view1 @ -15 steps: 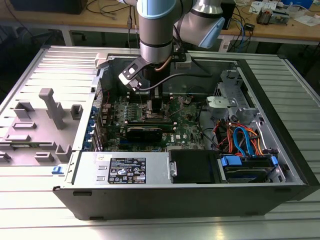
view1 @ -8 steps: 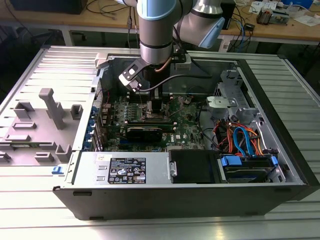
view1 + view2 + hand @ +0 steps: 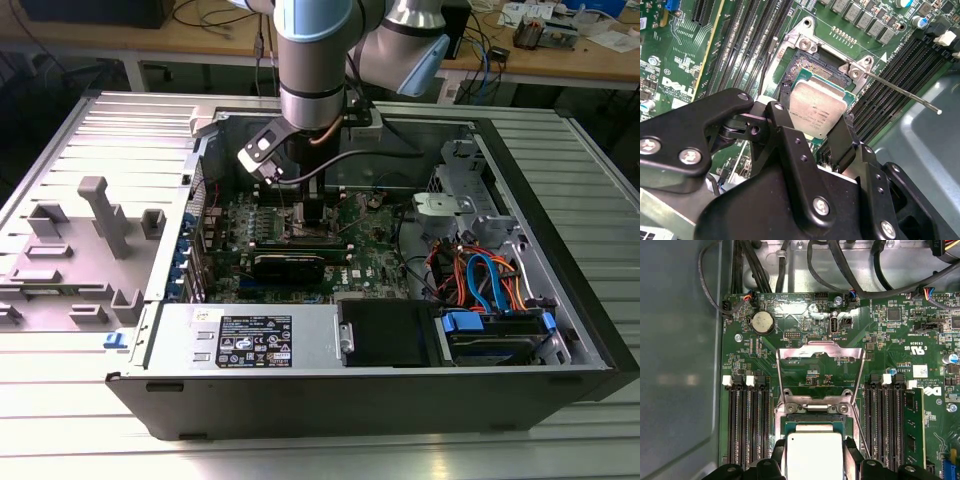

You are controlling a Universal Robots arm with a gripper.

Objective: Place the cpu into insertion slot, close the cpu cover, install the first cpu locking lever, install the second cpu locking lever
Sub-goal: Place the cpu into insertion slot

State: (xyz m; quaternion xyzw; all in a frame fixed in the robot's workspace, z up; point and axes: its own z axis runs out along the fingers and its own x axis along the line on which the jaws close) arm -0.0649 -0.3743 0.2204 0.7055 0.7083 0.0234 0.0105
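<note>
My gripper (image 3: 813, 462) is shut on the cpu (image 3: 812, 452), a square chip with a dull silver top, one black finger on each of two opposite edges. The cpu (image 3: 817, 107) sits low over the insertion slot (image 3: 812, 65), whose dark contact field still shows beyond the chip's far edge. I cannot tell whether the chip rests in the slot. The cpu cover (image 3: 820, 351), a silver frame, is swung open past the insertion slot (image 3: 812, 421). A thin locking lever (image 3: 900, 90) sticks out unlatched. In the exterior view the gripper (image 3: 310, 215) is down inside the computer case.
Long black memory slots (image 3: 747, 425) flank the socket, with a stick (image 3: 912, 425) in one. Cables (image 3: 850, 270) run along the board's far edge. The case holds a power supply (image 3: 250, 340) and a drive bay with orange and blue cables (image 3: 485, 280). A grey fixture (image 3: 100, 215) lies outside, at the exterior view's left.
</note>
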